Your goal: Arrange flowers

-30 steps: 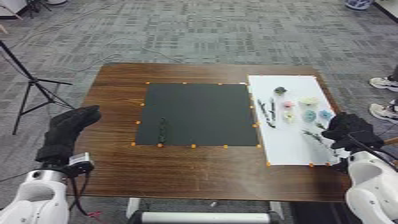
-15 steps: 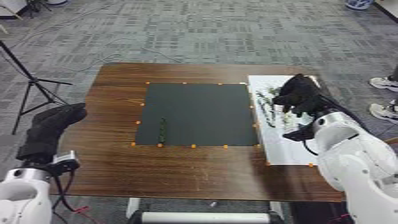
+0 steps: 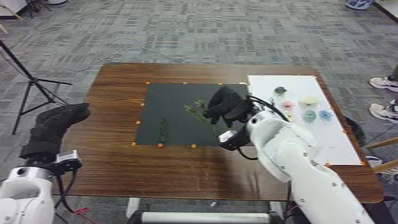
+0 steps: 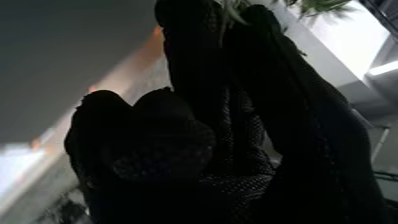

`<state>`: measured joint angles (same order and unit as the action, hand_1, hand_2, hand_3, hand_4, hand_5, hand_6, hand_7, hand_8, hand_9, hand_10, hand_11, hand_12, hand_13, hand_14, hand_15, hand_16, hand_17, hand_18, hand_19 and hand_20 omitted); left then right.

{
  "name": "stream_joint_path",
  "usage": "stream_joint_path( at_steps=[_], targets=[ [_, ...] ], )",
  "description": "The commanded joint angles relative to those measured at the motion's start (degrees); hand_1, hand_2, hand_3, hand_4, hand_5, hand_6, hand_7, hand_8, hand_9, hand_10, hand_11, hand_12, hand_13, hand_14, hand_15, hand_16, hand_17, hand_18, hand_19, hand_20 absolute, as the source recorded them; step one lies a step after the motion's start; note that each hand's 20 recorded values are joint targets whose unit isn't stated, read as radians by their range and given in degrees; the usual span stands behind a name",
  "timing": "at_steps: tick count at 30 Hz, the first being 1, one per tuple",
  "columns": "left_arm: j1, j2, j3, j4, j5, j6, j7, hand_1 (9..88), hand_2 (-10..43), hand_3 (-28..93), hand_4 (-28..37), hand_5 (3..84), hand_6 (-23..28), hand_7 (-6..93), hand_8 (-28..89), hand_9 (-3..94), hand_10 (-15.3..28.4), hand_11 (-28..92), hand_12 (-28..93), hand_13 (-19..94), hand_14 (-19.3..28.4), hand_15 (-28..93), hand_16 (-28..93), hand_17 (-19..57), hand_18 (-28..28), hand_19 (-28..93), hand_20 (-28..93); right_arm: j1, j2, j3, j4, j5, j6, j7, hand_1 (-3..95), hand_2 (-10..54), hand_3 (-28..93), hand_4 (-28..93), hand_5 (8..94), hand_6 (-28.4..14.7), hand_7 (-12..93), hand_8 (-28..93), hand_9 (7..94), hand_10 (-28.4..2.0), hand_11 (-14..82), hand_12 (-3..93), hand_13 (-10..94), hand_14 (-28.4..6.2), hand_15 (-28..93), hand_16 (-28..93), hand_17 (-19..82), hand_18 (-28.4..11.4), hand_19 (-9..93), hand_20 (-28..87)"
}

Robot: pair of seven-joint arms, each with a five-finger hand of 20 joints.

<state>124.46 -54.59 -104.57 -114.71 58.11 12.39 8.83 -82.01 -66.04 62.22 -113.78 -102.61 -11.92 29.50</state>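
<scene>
Leafy green sprig (image 3: 196, 108), probably very light, thin and bendy, easily crushed; best pinched low on its stalk. It is over the middle of the black mat (image 3: 182, 94), grasped in the right hand (image 3: 228, 104). A dark stem (image 3: 163, 132) lies toward the mat's 8 o'clock; flowers (image 3: 309, 116) rest on white paper (image 3: 324, 142) at 3 o'clock. Left hand (image 3: 59, 119), relaxed and empty, at 9 o'clock. Brown worktop (image 3: 178, 172); grey carpet (image 3: 222, 40) beyond, tripod (image 3: 32, 79) toward 10 o'clock.

A brown wooden worktop (image 3: 178, 175) is carrying 2 flat sheets. A black sheet (image 3: 173, 102) is lying just beside a white sheet (image 3: 336, 140), which is running nearer the worktop's right edge. Small orange markers (image 3: 194, 146) are sitting along the sheets' edges.
</scene>
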Motion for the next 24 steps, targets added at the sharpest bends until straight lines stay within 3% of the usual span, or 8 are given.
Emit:
stream_joint_path(
  at_steps=[1,10,17,24],
  targets=[
    [0.0,-0.17,0.98,0.11,0.27,-0.39,-0.60,29.5,-0.8,68,-18.6,54.1,2.7,17.2,-8,54.4,13.8,21,12,42,17.0,20,-2,8.7,10.8,5,18,1.1,-3.7,-4.6,4.6,-3.5,2.6,1.5,56.2,-5.5,56,-16,79.8,-2.0,27,7,93.5,-11.5,14.0,11.3,94,-1.9,64,23,71,-12.7,93,57],
    [0.1,-0.78,2.17,0.08,0.24,-0.23,-0.36,29.5,-0.7,68,-18.5,54.1,2.6,17.3,-8,54.4,13.8,21,12,42,16.9,19,-2,8.7,10.8,5,18,2.4,-5.1,-10.1,10.5,-13.0,15.4,-1.8,57.8,-0.4,50,-16,77.9,-2.3,23,4,89.6,-11.4,11.6,9.0,94,-2.0,64,22,72,-12.2,93,54],
    [-0.4,-0.99,2.89,0.32,0.18,-0.33,-0.27,29.5,-0.7,68,-18.5,54.1,2.6,17.3,-8,54.5,13.8,21,12,42,16.9,19,-2,8.7,10.8,5,18,2.4,-7.1,-11.7,13.5,-19.1,17.3,-3.4,57.9,1.0,48,-16,77.8,-1.7,21,3,87.6,-11.1,11.3,8.0,94,-2.0,65,21,72,-12.0,93,53],
    [-1.0,-1.13,3.58,0.48,0.35,-0.54,-0.25,29.5,-0.8,68,-18.5,54.2,2.6,17.3,-8,54.5,13.8,21,12,42,16.9,19,-2,8.6,10.8,5,18,2.5,-8.2,-13.8,17.1,-25.5,25.0,-7.4,58.0,1.2,48,-16,78.2,-1.6,19,3,87.3,-11.1,11.3,7.6,94,-2.0,64,20,73,-12.0,93,52]
  ],
)
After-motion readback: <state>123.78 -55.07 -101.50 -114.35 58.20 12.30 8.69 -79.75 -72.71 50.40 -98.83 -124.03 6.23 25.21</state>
